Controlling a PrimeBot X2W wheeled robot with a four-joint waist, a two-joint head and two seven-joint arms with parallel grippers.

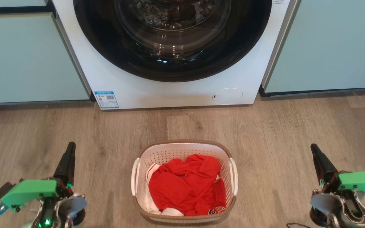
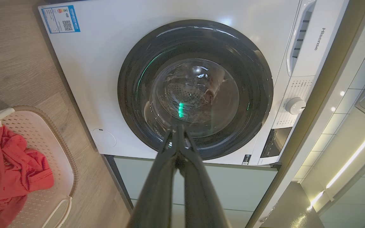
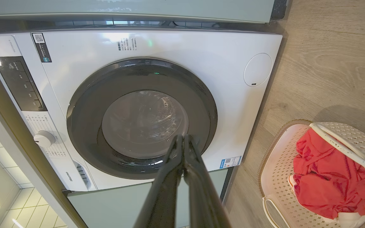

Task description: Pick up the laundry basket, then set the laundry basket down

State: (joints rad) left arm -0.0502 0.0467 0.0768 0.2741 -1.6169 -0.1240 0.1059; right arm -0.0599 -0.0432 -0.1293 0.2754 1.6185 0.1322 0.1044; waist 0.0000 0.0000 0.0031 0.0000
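The laundry basket [image 1: 182, 148] stands on the wood floor in front of the washing machine, white with perforated walls, a brown woven rim and white side handles, with red and white clothes inside. It also shows as the basket [image 2: 57, 148] at the left wrist view's left edge and the basket [image 3: 276, 171] at the right wrist view's right edge. My left gripper [image 1: 71, 145] is shut, well to the basket's left, holding nothing. My right gripper [image 1: 313, 147] is shut too, well to the basket's right. Both wrist views show the fingertips pressed together: left gripper [image 2: 178, 126], right gripper [image 3: 182, 136].
A white front-loading washing machine [image 1: 169, 91] with a dark round door stands just behind the basket, set between pale green cabinets [image 1: 27, 57]. Bare wood floor [image 1: 280, 126] lies around the basket on both sides.
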